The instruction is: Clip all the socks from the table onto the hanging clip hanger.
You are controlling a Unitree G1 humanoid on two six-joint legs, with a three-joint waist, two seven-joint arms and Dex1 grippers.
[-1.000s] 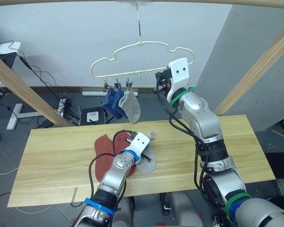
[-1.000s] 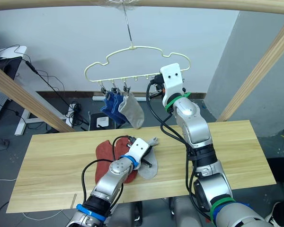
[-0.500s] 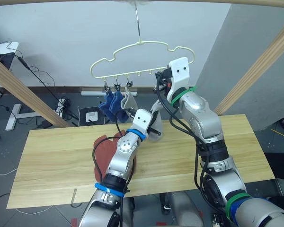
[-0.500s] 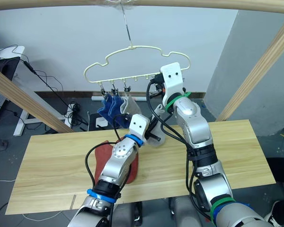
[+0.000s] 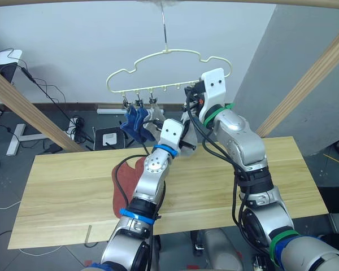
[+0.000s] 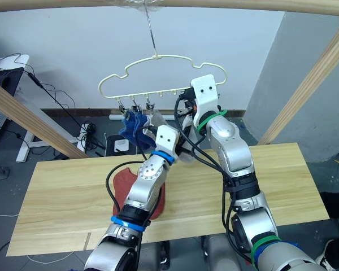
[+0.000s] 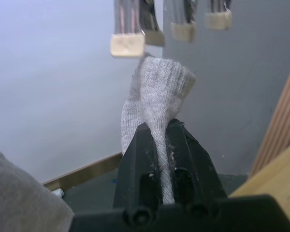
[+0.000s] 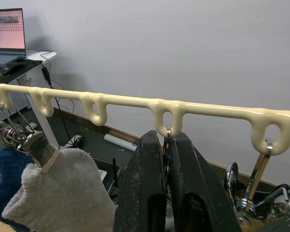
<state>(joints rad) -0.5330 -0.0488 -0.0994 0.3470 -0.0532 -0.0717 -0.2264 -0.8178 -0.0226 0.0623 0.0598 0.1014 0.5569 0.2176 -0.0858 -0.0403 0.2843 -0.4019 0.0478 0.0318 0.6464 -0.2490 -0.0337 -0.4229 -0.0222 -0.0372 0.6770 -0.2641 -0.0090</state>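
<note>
The cream clip hanger (image 5: pixel 169 70) hangs from a hook over the table (image 5: pixel 62 186). Two blue socks (image 5: pixel 134 121) and a grey sock (image 8: pixel 63 186) are clipped at its left end. My left gripper (image 7: pixel 159 130) is raised just under the free clips (image 7: pixel 128 44) and is shut on a second grey sock (image 7: pixel 157 92), whose cuff sticks up between the fingers. My right gripper (image 8: pixel 166 140) is at the hanger's bar, shut on the wire of one clip. Rust-red socks (image 5: pixel 124 186) lie on the table, partly hidden behind my left arm.
Slanted wooden beams stand at the left (image 5: pixel 28 104) and right (image 5: pixel 311 84), with a round wooden rail (image 5: pixel 243 3) overhead. Cables and a power strip (image 5: pixel 107 138) lie on the floor behind the table. A desk with a laptop (image 8: pixel 7 29) stands far left.
My left gripper has lifted the grey sock off the table and carried it up to the hanger's clips. The right gripper has stayed at the hanger.
</note>
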